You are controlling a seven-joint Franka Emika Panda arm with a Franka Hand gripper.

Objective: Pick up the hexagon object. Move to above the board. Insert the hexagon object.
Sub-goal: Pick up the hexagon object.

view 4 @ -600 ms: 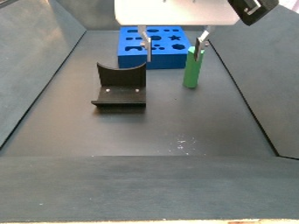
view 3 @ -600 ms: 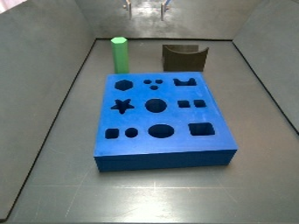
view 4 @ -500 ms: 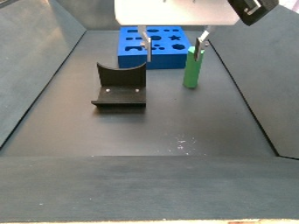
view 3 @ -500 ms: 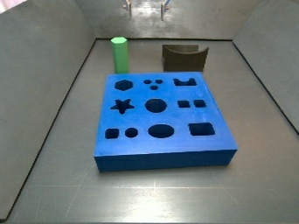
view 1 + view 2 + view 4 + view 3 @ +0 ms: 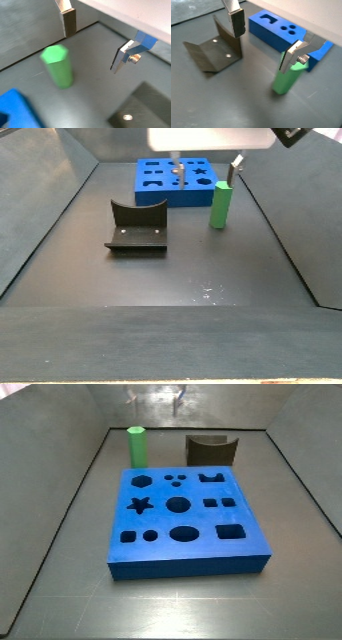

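dark arch block (image 5: 138, 227) | upright on grey floor (image 5: 201, 278)

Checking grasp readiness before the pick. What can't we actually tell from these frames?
- Gripper: jaws open around nothing in both wrist views; the upper frame edge cuts it off in both side views, so its height over the hexagon object is unclear.
- Hexagon object top: hidden behind one finger in a wrist view.
- Board: cut-out depths read only as dark.
- Fixture: bottom hidden behind the board in a side view.
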